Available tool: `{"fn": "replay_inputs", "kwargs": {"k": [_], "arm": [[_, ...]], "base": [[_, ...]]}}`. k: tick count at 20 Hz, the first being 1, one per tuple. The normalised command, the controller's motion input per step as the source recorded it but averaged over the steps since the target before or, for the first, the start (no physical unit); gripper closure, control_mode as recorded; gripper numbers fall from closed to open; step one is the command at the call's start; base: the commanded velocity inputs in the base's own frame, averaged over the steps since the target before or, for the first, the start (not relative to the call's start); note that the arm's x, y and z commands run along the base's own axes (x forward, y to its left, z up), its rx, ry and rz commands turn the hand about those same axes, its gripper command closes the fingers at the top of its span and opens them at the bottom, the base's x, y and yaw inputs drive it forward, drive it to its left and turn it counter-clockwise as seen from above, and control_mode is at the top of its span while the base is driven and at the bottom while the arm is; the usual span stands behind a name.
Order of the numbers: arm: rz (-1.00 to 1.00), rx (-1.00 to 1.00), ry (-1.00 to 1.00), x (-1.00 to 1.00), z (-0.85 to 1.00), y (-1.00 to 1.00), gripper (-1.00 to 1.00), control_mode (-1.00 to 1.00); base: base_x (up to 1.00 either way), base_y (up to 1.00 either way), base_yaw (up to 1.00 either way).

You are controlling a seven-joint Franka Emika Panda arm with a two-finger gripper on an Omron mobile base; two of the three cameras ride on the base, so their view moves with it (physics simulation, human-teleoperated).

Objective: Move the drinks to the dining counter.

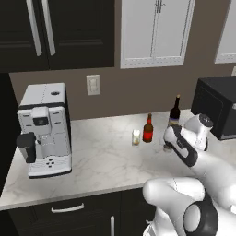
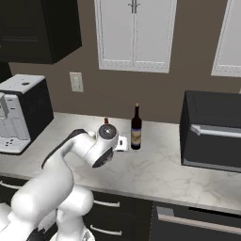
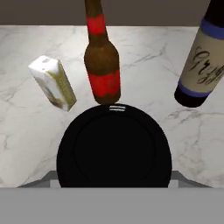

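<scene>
Up close, round black cup lid, veined marble worktop

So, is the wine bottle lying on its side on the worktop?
No, the wine bottle stands upright on the marbled worktop, its neck pointing straight up, in the right base view.

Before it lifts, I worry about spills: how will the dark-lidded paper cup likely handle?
The paper cup probably dents under a hard squeeze, since its walls look thin. Its wide round lid suggests it stands steadily. The red bottle and wine bottle stand close beyond it, so a sideways nudge might topple them.
</scene>
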Motion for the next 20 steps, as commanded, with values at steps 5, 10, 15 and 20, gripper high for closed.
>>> {"fn": "replay_inputs", "kwargs": {"k": [5,10,15,20], "arm": [[0.14,0.00,-0.29,-0.69,0.93,0.00,1.00,-1.00],[0.08,0.00,-0.21,-0.63,0.58,0.05,1.00,-1.00],[0.02,-0.01,-0.16,-0.53,0.49,0.05,1.00,-1.00],[0.00,-0.01,-0.01,-0.12,0.12,0.12,1.00,-1.00]], "base": [[0.00,0.00,0.00],[0.00,0.00,0.00],[0.00,0.00,0.00],[0.00,0.00,0.00]]}}
